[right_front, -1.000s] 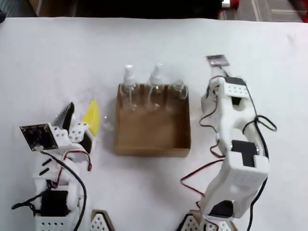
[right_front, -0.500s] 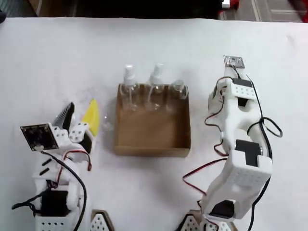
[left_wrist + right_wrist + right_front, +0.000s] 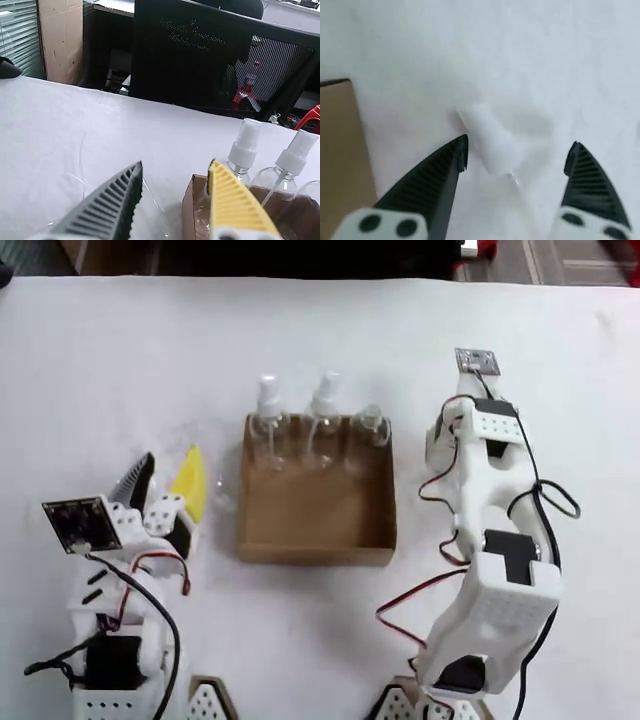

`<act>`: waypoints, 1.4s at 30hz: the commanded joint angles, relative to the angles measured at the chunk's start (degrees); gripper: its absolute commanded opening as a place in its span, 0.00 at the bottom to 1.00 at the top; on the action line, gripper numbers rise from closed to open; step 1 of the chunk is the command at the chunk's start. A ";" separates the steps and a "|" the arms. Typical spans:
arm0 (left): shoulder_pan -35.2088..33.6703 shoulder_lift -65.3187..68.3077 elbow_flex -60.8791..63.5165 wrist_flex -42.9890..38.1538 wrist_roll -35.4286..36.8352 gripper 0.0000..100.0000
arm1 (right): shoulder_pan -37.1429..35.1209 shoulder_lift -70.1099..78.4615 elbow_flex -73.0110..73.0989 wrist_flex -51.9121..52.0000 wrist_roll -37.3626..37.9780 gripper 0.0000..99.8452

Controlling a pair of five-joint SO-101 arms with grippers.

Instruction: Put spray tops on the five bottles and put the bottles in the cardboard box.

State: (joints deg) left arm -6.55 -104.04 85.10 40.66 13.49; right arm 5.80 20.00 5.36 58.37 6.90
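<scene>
The cardboard box (image 3: pixel 315 540) sits mid-table. Along its far wall stand three clear bottles: two with white spray tops (image 3: pixel 268 400) (image 3: pixel 324 395) and a third (image 3: pixel 371 425) that looks bare-necked. In the left wrist view the capped bottles (image 3: pixel 243 152) (image 3: pixel 295 155) rise behind the box corner (image 3: pixel 192 205). My left gripper (image 3: pixel 172 455) (image 3: pixel 175 165) is open left of the box, and a faint clear outline lies between its fingers. My right gripper (image 3: pixel 520 142) is open over a white spray top (image 3: pixel 490 142) lying on the table, right of the box edge (image 3: pixel 340 140).
The right arm (image 3: pixel 490 470) stretches along the box's right side, with red and black wires looping beside it. A white cloth (image 3: pixel 120 350) covers the table. Dark chairs and room clutter stand beyond the far edge (image 3: pixel 200 55).
The right arm's wrist swung to the right, then came back slightly left and farther out. The left arm, the box and the bottles kept still.
</scene>
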 commanded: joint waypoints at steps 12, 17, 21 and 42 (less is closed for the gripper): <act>-0.22 -0.57 -0.79 -1.23 -0.44 0.20 | -1.36 2.77 -2.64 -9.19 3.08 0.24; -0.22 -0.57 -0.79 -1.23 -0.44 0.20 | -1.36 2.86 -2.46 -9.10 4.75 0.17; -0.22 -0.57 -0.79 -1.23 -0.53 0.20 | -1.19 2.86 -2.46 -9.10 4.75 0.08; 0.13 -0.57 -1.05 -1.23 -0.09 0.20 | 1.19 3.03 -2.37 -9.19 2.29 0.02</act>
State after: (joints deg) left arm -6.55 -104.04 85.10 40.66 13.49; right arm 6.33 23.52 5.27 50.11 9.63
